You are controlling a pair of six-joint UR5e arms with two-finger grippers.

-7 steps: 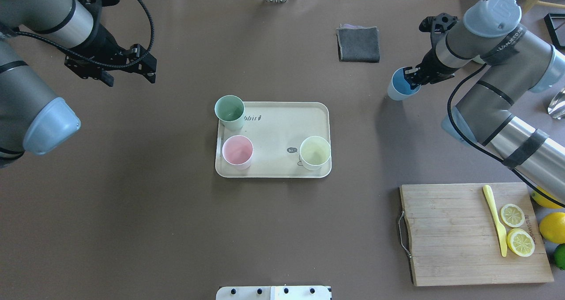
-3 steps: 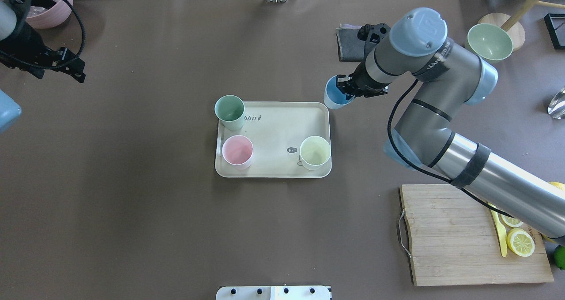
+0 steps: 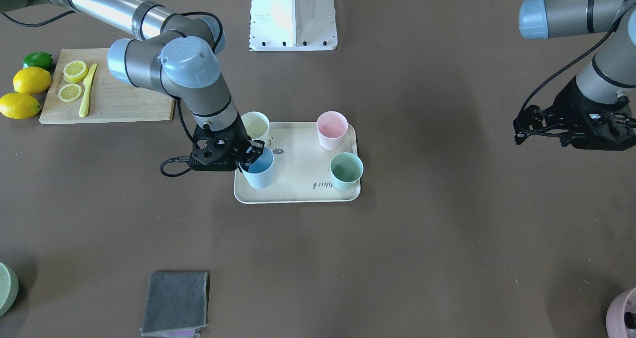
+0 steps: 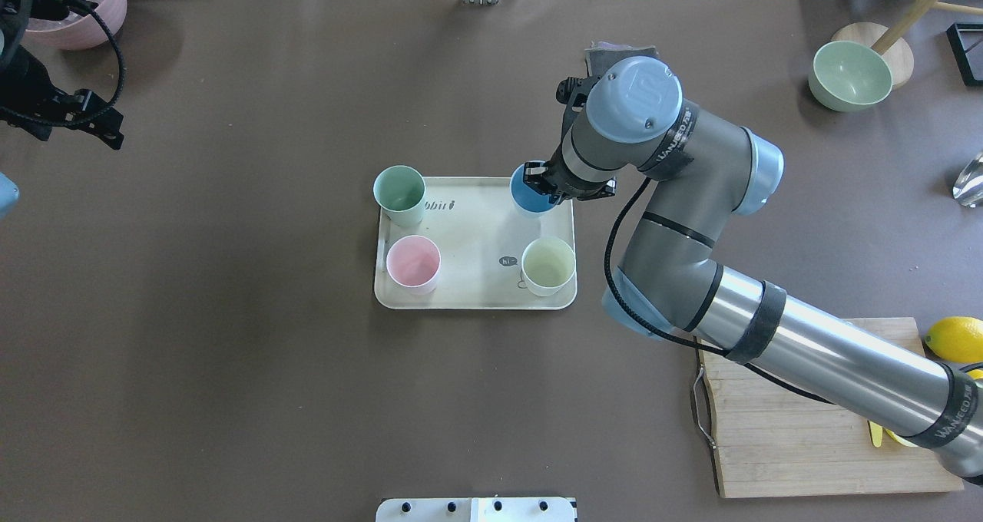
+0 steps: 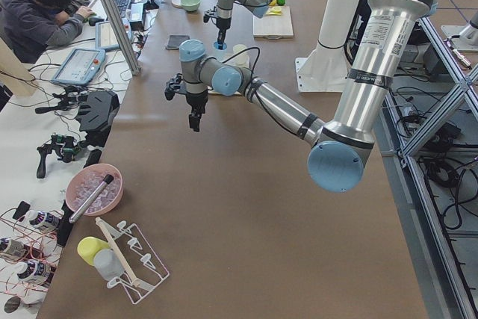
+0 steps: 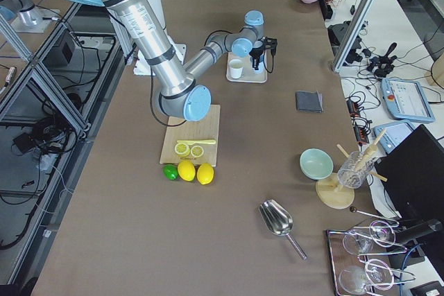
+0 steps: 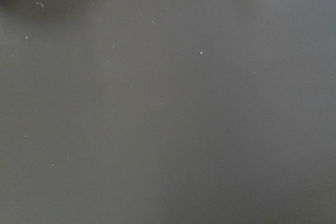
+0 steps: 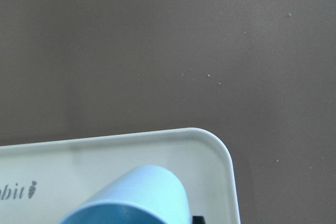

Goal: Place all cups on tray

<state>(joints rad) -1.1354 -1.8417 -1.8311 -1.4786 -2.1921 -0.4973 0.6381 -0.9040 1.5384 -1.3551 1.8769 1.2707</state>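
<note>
Three matte, tapered, handleless cups, mint green [image 4: 399, 190], pale pink [image 4: 413, 261] and pale yellow [image 4: 548, 265], stand on the cream, rounded-corner, rimmed tray [image 4: 476, 234] mid-desk [image 4: 230, 353]. The right claw [image 4: 544, 183] pinches the light blue cup [image 4: 530, 197] by its rim over the tray's free corner. Only setting it down and letting go seems left. The left claw [image 3: 574, 131] hovers well apart; I cannot tell whether it is parted.

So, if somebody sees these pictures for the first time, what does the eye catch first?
First comes the right gripper, gripping the rim of the light blue cup over the tray, at its far right corner in the overhead view. Next come the mint green cup, pink cup and yellow cup in the other three corners. The left gripper hangs far off, near the overhead view's left edge.
</note>
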